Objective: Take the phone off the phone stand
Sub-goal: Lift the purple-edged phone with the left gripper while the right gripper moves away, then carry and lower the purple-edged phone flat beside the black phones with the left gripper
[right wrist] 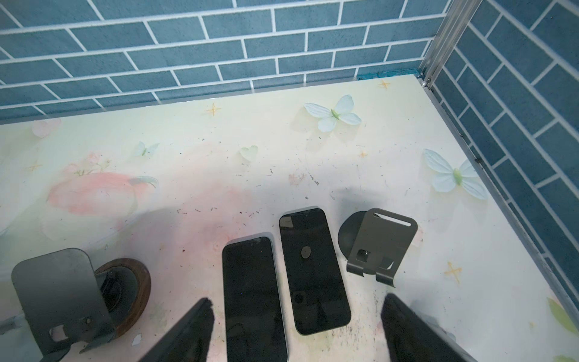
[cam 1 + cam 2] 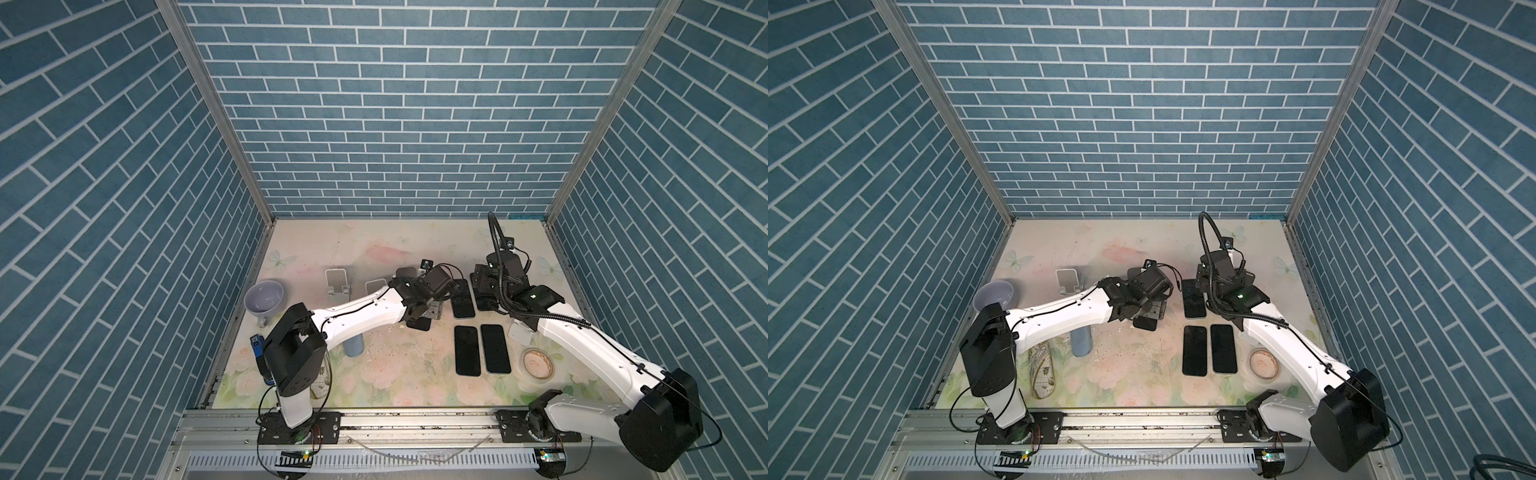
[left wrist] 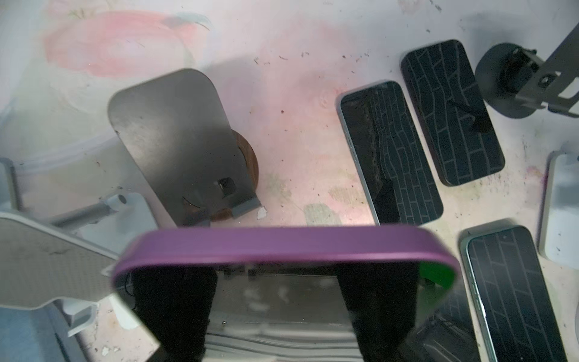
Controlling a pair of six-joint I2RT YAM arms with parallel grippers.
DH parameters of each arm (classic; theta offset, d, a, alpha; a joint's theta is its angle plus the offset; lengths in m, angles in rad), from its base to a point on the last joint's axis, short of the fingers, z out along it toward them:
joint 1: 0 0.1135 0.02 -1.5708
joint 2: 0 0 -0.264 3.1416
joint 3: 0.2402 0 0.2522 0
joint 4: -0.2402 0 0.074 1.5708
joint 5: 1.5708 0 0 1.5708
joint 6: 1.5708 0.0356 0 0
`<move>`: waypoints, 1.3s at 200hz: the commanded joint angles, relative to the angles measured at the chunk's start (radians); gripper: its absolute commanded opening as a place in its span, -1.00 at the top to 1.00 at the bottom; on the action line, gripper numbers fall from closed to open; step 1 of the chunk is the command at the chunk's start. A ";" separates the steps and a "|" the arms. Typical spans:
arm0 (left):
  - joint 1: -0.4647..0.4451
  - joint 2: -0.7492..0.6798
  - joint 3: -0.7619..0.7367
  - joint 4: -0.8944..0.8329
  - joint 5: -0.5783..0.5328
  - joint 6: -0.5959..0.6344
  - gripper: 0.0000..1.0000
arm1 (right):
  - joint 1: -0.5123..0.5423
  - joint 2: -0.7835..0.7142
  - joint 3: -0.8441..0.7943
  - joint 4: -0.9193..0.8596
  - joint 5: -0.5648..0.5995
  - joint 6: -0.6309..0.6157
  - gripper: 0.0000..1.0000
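Observation:
The phone (image 3: 282, 247) has a purple edge and a glossy screen that mirrors my fingers. My left gripper (image 3: 279, 313) is shut on it, one black finger at each long side. In both top views its dark lower end (image 2: 419, 323) (image 2: 1145, 322) sticks out under the left gripper (image 2: 417, 311), beside the silver plate of the phone stand (image 2: 435, 309) (image 2: 1156, 309). I cannot tell whether the phone still touches the stand. My right gripper (image 1: 297, 301) (image 2: 482, 286) hangs open and empty above two black phones (image 1: 250, 294) (image 1: 313, 269) lying flat.
Two more phones (image 2: 467, 351) (image 2: 495, 349) lie flat nearer the front. Empty stands: white (image 2: 336, 282), dark with wooden base (image 3: 175, 141) (image 1: 59, 291), grey with round base (image 1: 379, 244). A mug (image 2: 264, 297), a blue cup (image 2: 354, 345) and a tape roll (image 2: 538, 363) stand around.

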 commanded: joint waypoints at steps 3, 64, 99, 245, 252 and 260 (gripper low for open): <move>-0.022 0.026 0.040 -0.003 0.051 -0.028 -0.18 | 0.000 -0.016 -0.003 0.013 0.019 -0.003 -0.69; -0.045 0.091 0.071 -0.071 0.128 -0.054 -0.18 | -0.003 -0.066 -0.010 -0.032 0.067 -0.015 -0.69; -0.045 0.125 0.086 -0.092 0.199 -0.080 -0.18 | -0.003 -0.088 -0.023 -0.036 0.070 -0.003 -0.69; -0.045 0.256 0.114 -0.149 0.372 -0.269 -0.18 | -0.004 -0.116 -0.089 -0.032 0.033 0.017 -0.69; -0.045 0.257 0.110 -0.155 0.372 -0.279 -0.18 | -0.005 -0.119 -0.092 -0.033 0.034 0.015 -0.69; -0.045 0.256 0.106 -0.161 0.370 -0.288 -0.18 | -0.005 -0.121 -0.095 -0.032 0.033 0.014 -0.69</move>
